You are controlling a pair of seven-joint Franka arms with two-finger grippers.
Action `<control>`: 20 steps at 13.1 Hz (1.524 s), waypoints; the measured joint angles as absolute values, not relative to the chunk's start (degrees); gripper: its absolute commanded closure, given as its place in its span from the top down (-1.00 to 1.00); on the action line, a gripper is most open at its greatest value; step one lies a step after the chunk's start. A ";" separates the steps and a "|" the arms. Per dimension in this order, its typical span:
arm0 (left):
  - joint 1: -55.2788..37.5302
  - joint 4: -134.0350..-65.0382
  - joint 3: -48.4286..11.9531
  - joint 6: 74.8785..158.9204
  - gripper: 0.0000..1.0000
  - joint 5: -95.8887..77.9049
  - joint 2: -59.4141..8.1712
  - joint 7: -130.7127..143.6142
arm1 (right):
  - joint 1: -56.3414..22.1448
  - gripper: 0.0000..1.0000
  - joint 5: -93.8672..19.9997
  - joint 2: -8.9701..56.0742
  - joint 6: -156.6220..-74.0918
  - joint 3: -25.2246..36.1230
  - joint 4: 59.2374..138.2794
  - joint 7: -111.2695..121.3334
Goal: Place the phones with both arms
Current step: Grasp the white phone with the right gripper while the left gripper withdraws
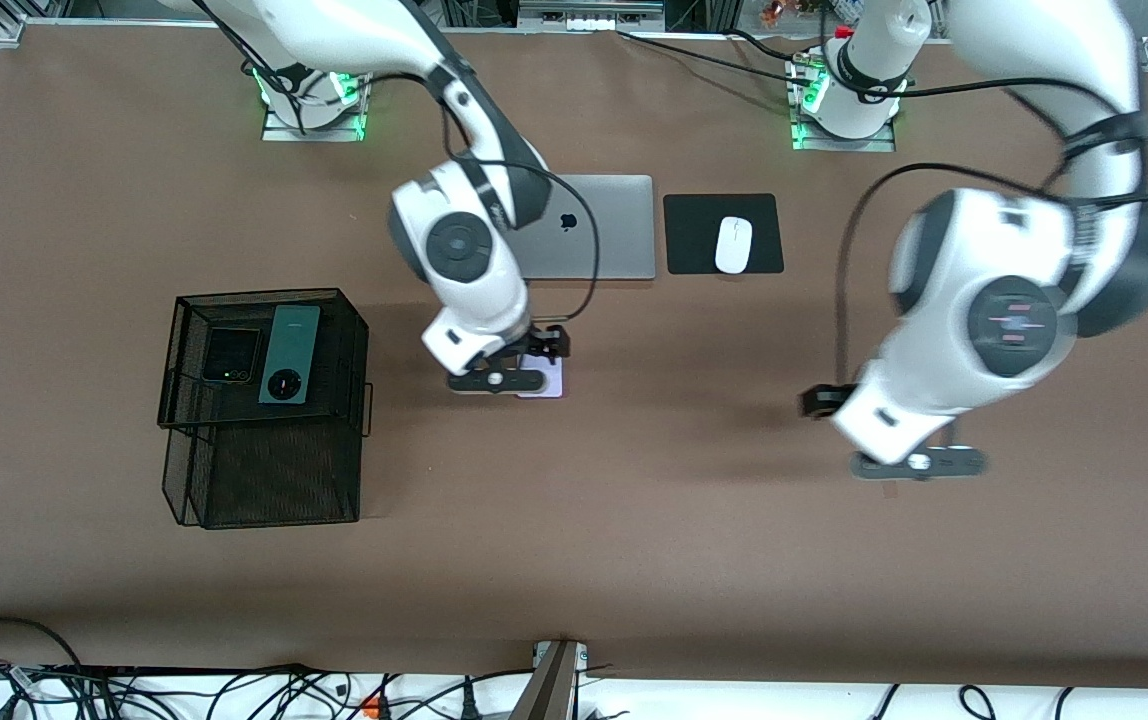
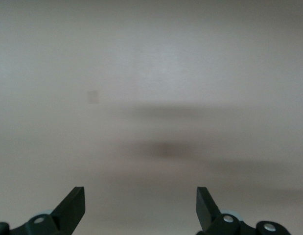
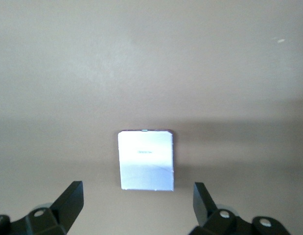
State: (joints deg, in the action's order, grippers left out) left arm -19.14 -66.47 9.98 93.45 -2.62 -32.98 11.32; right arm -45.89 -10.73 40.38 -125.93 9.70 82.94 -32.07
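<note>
The black flip phone [image 1: 231,355] and the long dark green phone [image 1: 290,353] lie side by side on top of the black mesh basket [image 1: 264,480]. The pale lilac-white phone [image 1: 546,378] lies on the brown table, nearer the front camera than the laptop, and shows in the right wrist view [image 3: 145,159]. My right gripper [image 1: 511,372] hangs open over the lilac phone, apart from it; its fingers [image 3: 70,198] stand wide and empty. My left gripper [image 1: 919,462] is open and empty over bare table toward the left arm's end; its fingers [image 2: 73,205] frame only tabletop.
A closed grey laptop [image 1: 594,228] lies by the right arm's wrist. A white mouse [image 1: 733,244] sits on a black pad [image 1: 723,233] beside it. Cables run along the table's near edge.
</note>
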 measured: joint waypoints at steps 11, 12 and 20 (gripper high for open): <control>-9.29 -67.07 9.53 87.02 1.00 -2.63 -22.17 0.61 | -48.16 0.99 -5.48 47.37 -130.61 9.80 82.75 -28.05; -9.22 -67.07 9.54 85.98 1.00 -2.63 -21.28 0.61 | -48.22 0.99 -4.83 47.57 -130.69 9.80 82.87 -28.04; -1.09 -70.26 -2.53 79.43 1.00 -2.74 -13.24 1.28 | -49.05 0.99 -4.25 49.22 -133.60 9.79 83.21 -28.05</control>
